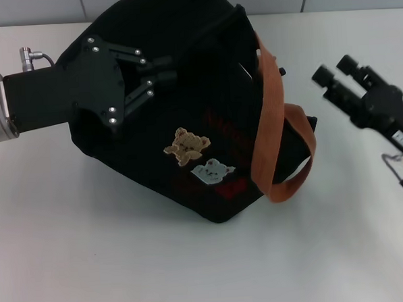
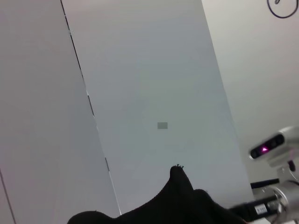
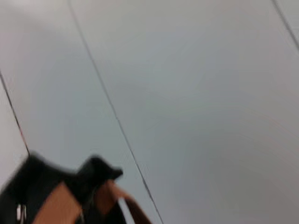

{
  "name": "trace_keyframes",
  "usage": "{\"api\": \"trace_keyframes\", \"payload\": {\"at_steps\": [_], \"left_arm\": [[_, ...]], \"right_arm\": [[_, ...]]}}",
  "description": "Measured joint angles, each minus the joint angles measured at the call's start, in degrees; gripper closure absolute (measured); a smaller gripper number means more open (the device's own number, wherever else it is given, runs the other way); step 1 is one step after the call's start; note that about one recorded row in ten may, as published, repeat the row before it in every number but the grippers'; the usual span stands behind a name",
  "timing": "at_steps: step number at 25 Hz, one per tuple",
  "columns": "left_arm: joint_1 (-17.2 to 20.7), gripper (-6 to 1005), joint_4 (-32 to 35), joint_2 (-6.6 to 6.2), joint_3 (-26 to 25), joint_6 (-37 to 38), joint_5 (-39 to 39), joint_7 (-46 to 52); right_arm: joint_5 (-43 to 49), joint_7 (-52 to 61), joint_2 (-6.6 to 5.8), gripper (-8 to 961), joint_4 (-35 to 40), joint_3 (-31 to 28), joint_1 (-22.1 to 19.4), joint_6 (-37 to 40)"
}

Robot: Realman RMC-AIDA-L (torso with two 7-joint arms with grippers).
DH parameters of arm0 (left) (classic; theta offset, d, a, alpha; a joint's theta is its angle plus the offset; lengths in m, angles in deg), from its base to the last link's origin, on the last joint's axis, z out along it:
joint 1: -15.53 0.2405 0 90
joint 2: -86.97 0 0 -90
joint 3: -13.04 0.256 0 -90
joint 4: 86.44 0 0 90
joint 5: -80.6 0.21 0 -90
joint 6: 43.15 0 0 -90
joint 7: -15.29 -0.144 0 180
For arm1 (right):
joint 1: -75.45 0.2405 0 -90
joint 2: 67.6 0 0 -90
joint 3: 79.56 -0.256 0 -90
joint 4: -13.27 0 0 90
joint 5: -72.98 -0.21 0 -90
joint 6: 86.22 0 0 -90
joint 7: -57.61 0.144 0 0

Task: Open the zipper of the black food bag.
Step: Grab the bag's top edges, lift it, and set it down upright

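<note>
The black food bag (image 1: 185,91) lies tilted on the white table, its bear patches (image 1: 188,146) facing me and its orange-brown straps (image 1: 271,127) looping off its right side. The zipper runs along the top edge (image 1: 252,50) facing right, dark on dark; I cannot make out its pull. My left gripper (image 1: 165,77) reaches in from the left and is shut on the bag's fabric on its upper side. A pinched peak of black fabric (image 2: 180,182) shows in the left wrist view. My right gripper (image 1: 335,69) hovers open to the right of the bag, apart from it.
The bag's corner (image 3: 37,177) and a strap (image 3: 56,207) show at the edge of the right wrist view. The right arm's wrist camera (image 2: 271,148) appears in the left wrist view. A grey panelled wall (image 1: 45,10) stands behind the table.
</note>
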Motion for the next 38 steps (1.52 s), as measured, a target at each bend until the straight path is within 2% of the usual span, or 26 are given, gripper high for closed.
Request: {"api": "trace_keyframes", "payload": {"at_steps": [3,6,7,8,9,10,16,21,25,26,27,30,31,32,35,36,37,38], "left_arm": [[0.0,910,-0.07,0.06,0.0,0.07,0.04,-0.22],[-0.1,910,-0.42,0.05,0.06,0.11,0.15,-0.29],[-0.13,910,-0.47,0.03,0.28,0.1,0.17,-0.3],[-0.16,910,-0.51,0.01,0.72,0.06,0.18,-0.31],[-0.16,910,-0.51,0.0,1.15,0.01,0.18,-0.31],[-0.15,910,-0.5,0.0,1.55,-0.02,0.16,-0.32],[-0.17,910,-0.37,0.06,2.83,-0.1,-0.04,-0.52],[-0.35,910,-0.2,0.08,2.7,-0.11,-0.08,-0.59],[-0.37,910,-0.18,0.08,2.4,-0.13,-0.09,-0.62],[-0.15,910,-0.18,0.03,2.28,-0.4,-0.63,-0.92],[-0.15,910,-0.18,0.03,2.28,-0.4,-0.63,-0.92],[0.27,910,-0.19,-0.14,2.06,-0.85,-1.65,-1.1],[0.35,910,-0.22,-0.16,1.88,-0.88,-1.81,-1.11],[0.37,910,-0.23,-0.17,1.75,-0.94,-2.0,-1.11],[0.18,910,-0.27,-0.17,1.66,-1.06,-2.28,-1.12],[-0.13,910,-0.29,-0.06,1.86,-1.13,-2.31,-1.12],[-0.13,910,-0.29,-0.06,1.86,-1.13,-2.31,-1.12],[-0.31,910,-0.33,0.01,2.06,-1.16,-2.34,-1.13]], "right_arm": [[0.79,12.67,-0.1,190,5.67,1.28,1.03,3.01],[1.75,26.8,-0.31,192,14.23,5.16,2.47,7.04],[1.82,31.67,-0.57,192,17.23,6.69,2.95,8.34],[1.86,40.4,-1.43,193,22.75,9.77,3.99,10.71],[1.86,40.4,-1.43,194,22.75,9.77,3.99,10.71],[1.86,44.34,-1.97,194,24.89,11.13,4.62,11.64],[1.99,57.44,-5.78,222,29.97,20.64,9.45,10.01],[2.03,60.18,-6.1,250,30.23,25.81,12.32,4.63],[2.1,58.36,-5.06,428,29.84,29.07,11.96,0.75],[2.24,55.32,-4.11,472,29.27,30.96,10.8,-0.09],[2.24,55.32,-4.11,505,29.27,30.96,10.8,-0.09],[2.67,49.2,-2.51,604,27.28,34.27,7.91,-0.14],[2.72,44.18,-1.1,604,25.29,35.79,6.13,-0.34],[2.72,44.18,-1.1,604,25.29,35.79,6.13,-0.34],[2.18,37.51,0.16,605,20.19,36.94,6.28,-1.15],[0.99,33.49,0.35,605,14.68,37.09,8.51,-2.2],[0.99,33.49,0.35,605,14.68,37.09,8.51,-2.2],[-0.08,31.13,0.41,605,11.26,37.04,10.19,-3.12]]}}
